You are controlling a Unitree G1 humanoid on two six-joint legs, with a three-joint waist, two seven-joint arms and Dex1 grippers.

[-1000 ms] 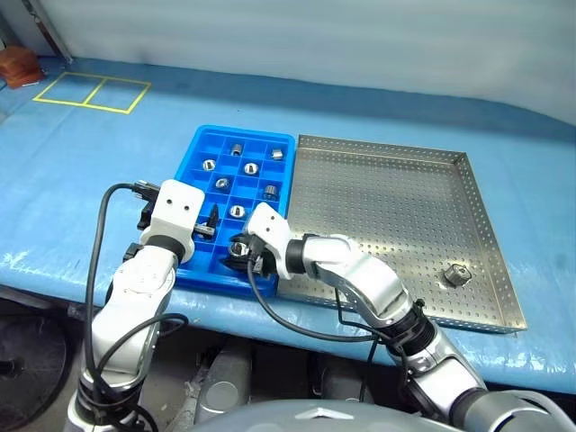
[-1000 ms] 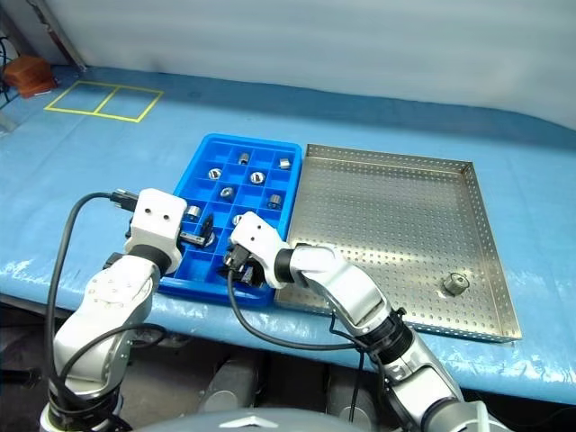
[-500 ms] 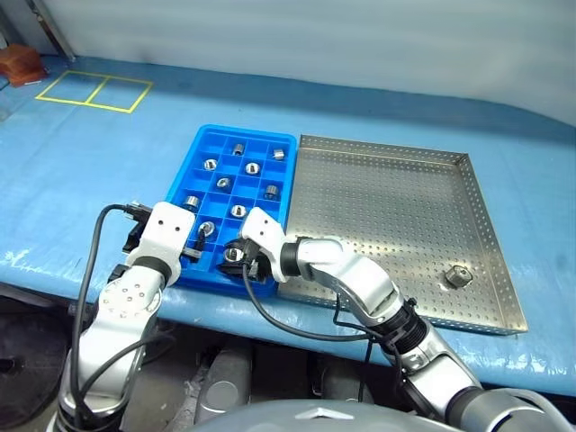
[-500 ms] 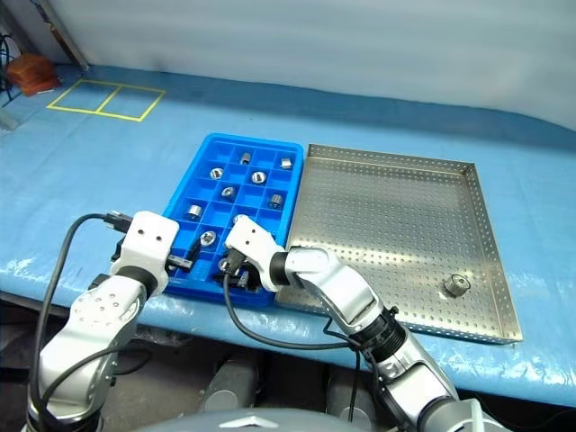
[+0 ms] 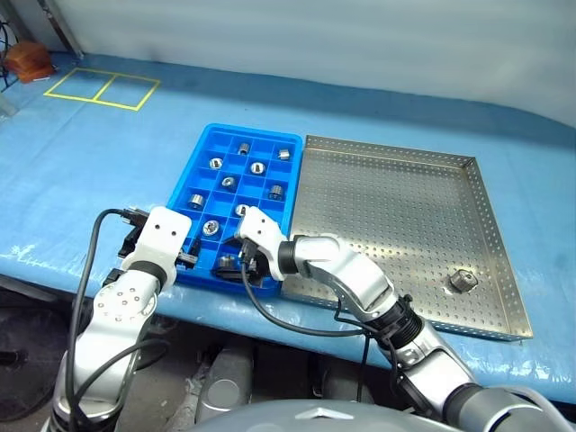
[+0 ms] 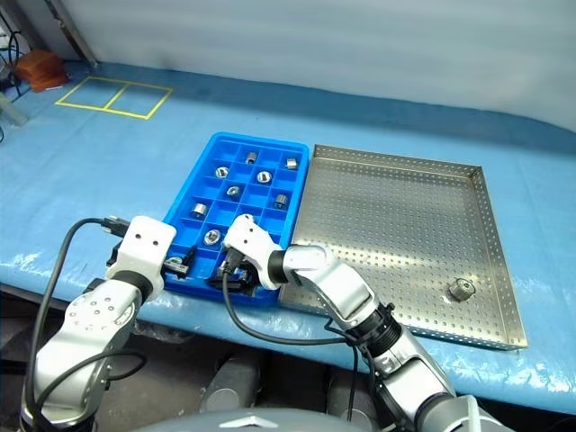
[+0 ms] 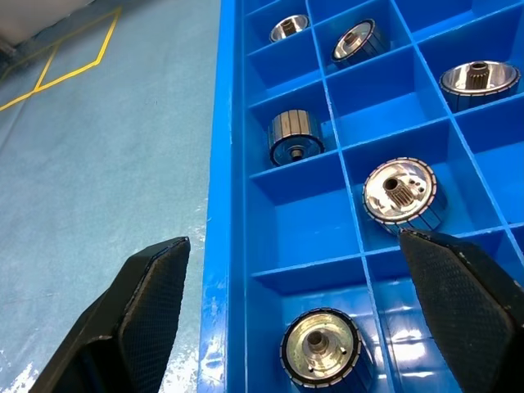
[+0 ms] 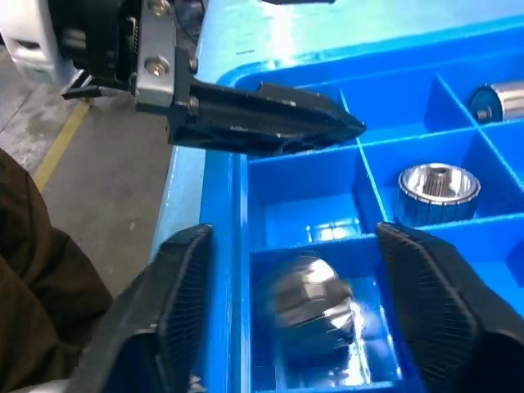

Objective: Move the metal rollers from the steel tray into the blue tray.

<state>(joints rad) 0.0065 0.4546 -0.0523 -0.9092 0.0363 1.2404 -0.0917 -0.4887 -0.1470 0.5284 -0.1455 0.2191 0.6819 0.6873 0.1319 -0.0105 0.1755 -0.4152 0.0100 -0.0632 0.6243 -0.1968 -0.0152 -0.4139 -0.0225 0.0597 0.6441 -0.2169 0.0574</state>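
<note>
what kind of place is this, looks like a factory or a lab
Probably a workshop or factory parts-sorting station, though a lab is possible. A blue-covered workbench holds a perforated steel tray and a blue tray of small compartments with metal rollers. Yellow tape marks out boxes on the bench.

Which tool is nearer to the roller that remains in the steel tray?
Right. The right tool is over the blue tray's near corner; the left tool is farther from the roller, beyond it.
</note>
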